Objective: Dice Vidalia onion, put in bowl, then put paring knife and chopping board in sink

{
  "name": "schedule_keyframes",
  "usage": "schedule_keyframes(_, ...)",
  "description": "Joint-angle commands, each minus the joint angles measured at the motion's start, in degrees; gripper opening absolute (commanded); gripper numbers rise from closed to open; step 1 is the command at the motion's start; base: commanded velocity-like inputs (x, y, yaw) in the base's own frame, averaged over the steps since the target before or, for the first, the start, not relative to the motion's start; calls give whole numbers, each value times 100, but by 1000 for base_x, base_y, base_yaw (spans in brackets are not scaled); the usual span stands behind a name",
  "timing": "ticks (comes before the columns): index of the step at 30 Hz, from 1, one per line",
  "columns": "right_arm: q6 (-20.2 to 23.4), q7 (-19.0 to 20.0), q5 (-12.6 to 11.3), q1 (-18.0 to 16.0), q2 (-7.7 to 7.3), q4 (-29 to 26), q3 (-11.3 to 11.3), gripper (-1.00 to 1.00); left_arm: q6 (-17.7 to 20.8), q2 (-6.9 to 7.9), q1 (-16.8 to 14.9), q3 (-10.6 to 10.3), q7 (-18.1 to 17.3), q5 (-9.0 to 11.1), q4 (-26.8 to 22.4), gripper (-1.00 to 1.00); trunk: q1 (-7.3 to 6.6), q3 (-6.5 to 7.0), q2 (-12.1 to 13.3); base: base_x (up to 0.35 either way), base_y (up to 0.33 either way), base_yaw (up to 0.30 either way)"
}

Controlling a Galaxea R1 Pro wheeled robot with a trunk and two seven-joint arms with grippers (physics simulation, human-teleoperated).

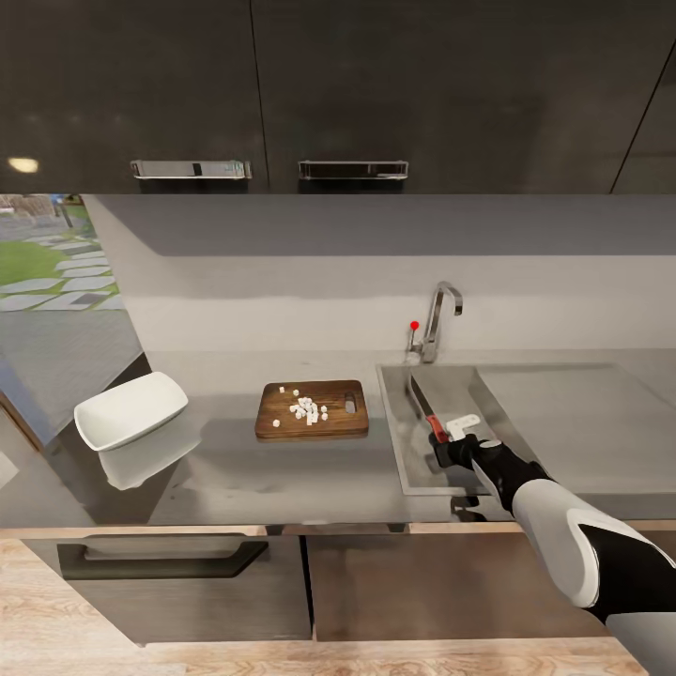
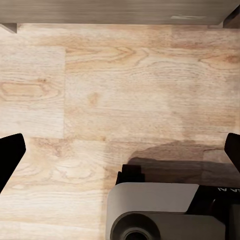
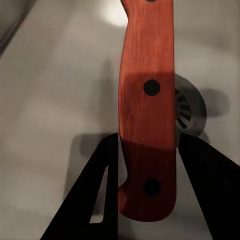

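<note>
The paring knife (image 1: 424, 406) is inside the sink (image 1: 399, 451), its dark blade pointing to the back wall. My right gripper (image 1: 451, 449) is shut on its red-orange handle (image 3: 147, 115), with a finger pressed against each side, over the round drain (image 3: 191, 112). The brown chopping board (image 1: 333, 420) lies on the grey countertop (image 1: 235, 469) left of the sink, with several white diced onion pieces (image 1: 307, 409) on it. The white bowl (image 1: 131, 410) sits tilted at the counter's left end. My left gripper (image 2: 120, 155) hangs open over the wooden floor, fingers (image 2: 10, 157) far apart.
A chrome faucet (image 1: 437, 324) with a red knob stands behind the sink. A drainboard (image 1: 582, 422) stretches to the sink's right. Dark upper cabinets (image 1: 272, 94) hang above the counter. Below it are cabinet fronts with a black bar handle (image 1: 160, 556). The robot's base (image 2: 160, 215) shows under the left gripper.
</note>
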Motion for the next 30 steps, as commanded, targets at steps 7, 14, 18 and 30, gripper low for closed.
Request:
schedule_keyframes(7, 32, 43, 36, -2, 3, -17, -50, 100, -43, -1, -10, -21, 4, 34, 27, 100, 1, -7, -5, 0, 0, 0)
schedule_keyframes(14, 31, 48, 36, -2, 5, -17, -50, 100, -43, -1, -10, -21, 4, 34, 26, 100, 1, -7, -5, 0, 0, 0)
schedule_keyframes(18, 25, 51, 36, -2, 8, -18, -50, 100, -43, -1, -10, -21, 4, 34, 26, 100, 1, -7, -5, 0, 0, 0)
schedule_keyframes(30, 83, 67, 23, -2, 35, -510, -91, 100, -43, -1, -10, -21, 4, 34, 28, 100, 1, -7, -5, 0, 0, 0)
